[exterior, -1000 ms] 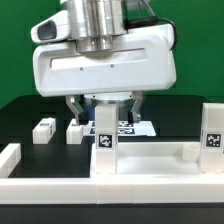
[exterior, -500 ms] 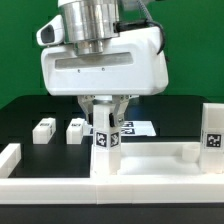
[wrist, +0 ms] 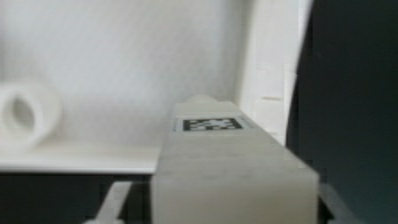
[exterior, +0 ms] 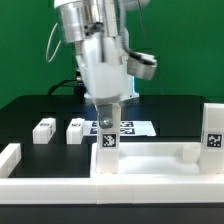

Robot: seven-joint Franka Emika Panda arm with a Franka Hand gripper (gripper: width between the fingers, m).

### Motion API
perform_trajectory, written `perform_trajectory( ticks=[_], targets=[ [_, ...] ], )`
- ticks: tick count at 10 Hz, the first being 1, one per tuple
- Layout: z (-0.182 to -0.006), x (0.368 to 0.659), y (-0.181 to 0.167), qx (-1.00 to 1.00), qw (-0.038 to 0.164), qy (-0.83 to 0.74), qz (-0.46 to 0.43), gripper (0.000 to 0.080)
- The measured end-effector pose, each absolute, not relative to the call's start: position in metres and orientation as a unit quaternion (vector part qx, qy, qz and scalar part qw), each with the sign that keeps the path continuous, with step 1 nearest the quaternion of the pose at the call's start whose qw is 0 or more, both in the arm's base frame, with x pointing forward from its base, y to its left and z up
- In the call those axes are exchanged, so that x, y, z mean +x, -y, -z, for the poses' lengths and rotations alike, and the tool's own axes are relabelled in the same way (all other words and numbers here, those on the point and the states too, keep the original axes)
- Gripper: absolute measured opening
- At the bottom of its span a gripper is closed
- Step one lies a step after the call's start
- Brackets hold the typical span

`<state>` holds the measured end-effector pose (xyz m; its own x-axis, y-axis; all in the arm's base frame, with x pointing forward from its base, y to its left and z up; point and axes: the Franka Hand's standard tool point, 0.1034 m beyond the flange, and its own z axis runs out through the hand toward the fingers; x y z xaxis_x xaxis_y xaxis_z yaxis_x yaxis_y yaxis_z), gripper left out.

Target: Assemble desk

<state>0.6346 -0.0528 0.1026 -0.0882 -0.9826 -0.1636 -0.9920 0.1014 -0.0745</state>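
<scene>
The white desk tabletop lies at the front of the black table. One tagged square leg stands upright at its corner on the exterior view's left. My gripper reaches straight down onto this leg's top and is shut on it. In the wrist view the leg fills the space between the fingers, over the tabletop's inner face. A second leg stands upright at the tabletop's other side. Two more legs lie loose on the table behind.
The marker board lies flat behind the gripped leg. Low white rails border the table at the front and on the exterior view's left. A round hole shows in the tabletop near the gripped leg.
The gripper has turned about its vertical axis, from broadside to nearly edge-on, while staying over the upright leg. The loose legs have not moved.
</scene>
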Motion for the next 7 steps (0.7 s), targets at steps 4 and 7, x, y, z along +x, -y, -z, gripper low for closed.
perform_trajectory(
  ticks=[4,7],
  targets=[
    [-0.1024,0.6342,0.0544,-0.577,0.086,-0.811,-0.040,0.0295],
    [-0.1020,0.6335,0.0543,-0.562,0.081,-0.822,-0.039,0.0492]
  ],
)
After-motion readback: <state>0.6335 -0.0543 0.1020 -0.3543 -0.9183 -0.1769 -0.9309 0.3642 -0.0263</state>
